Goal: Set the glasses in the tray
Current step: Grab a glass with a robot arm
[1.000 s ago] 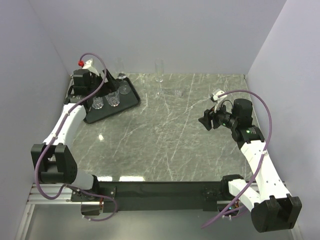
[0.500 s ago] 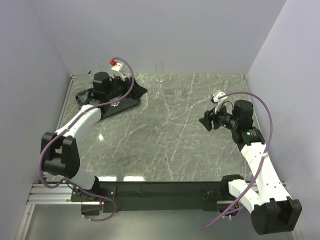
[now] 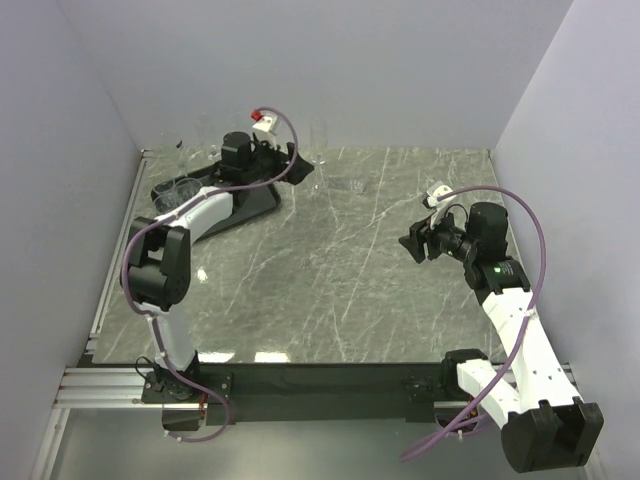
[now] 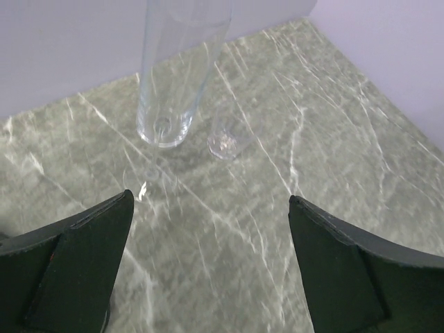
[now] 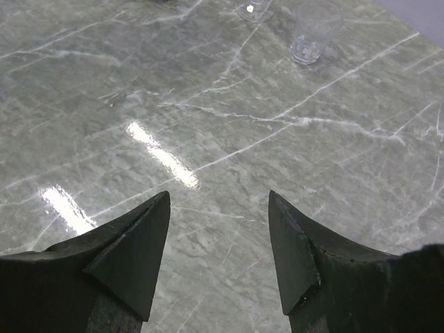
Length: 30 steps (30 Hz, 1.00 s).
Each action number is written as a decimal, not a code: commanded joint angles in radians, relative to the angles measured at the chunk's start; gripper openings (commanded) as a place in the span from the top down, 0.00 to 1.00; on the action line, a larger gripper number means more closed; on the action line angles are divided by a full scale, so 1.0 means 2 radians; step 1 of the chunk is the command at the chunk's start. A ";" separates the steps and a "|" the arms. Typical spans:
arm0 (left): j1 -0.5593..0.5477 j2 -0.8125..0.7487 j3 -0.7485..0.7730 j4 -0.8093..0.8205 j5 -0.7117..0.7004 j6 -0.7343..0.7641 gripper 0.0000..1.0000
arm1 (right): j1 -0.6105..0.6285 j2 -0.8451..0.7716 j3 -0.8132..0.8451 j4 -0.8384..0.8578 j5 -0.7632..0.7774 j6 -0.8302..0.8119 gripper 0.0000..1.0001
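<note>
Tall flute point(image 4: 173, 76) — small tumbler point(image 4: 225, 135) beside

Table top point(image 5: 208, 132): grey-green marble-look slab, polished, glossy, bright glare streaks.
Tall flute point(image 4: 177, 76): clear colourless glass, smooth.
Small tumbler point(image 5: 312, 31): clear glass, smooth.
Tray point(image 3: 262, 203): black, dull sheen.
Left gripper fingers point(image 4: 76, 270), right gripper fingers point(image 5: 132, 257): dark matt plastic.
Arm shells point(image 3: 515, 320): white smooth plastic.

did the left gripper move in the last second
Yes. The left gripper swung right along the back wall, from over the tray's back edge to just left of the tall flute.
</note>
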 commanded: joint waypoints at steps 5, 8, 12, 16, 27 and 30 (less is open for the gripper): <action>-0.013 0.032 0.043 0.078 -0.055 0.037 0.01 | -0.005 -0.012 0.001 0.020 -0.003 -0.006 0.34; -0.014 0.052 0.068 0.074 -0.059 0.048 0.01 | -0.006 -0.014 0.001 0.020 -0.007 -0.006 0.34; -0.015 0.076 0.101 0.074 -0.055 0.061 0.01 | -0.007 -0.014 0.001 0.020 -0.006 -0.007 0.34; -0.016 0.096 0.123 0.074 -0.046 0.070 0.01 | -0.008 -0.016 0.001 0.020 -0.006 -0.006 0.34; -0.021 0.138 0.185 0.066 -0.044 0.071 0.01 | -0.010 -0.013 0.002 0.019 -0.009 -0.007 0.34; -0.023 0.148 0.200 0.066 -0.046 0.070 0.02 | -0.009 -0.013 0.001 0.020 -0.007 -0.006 0.34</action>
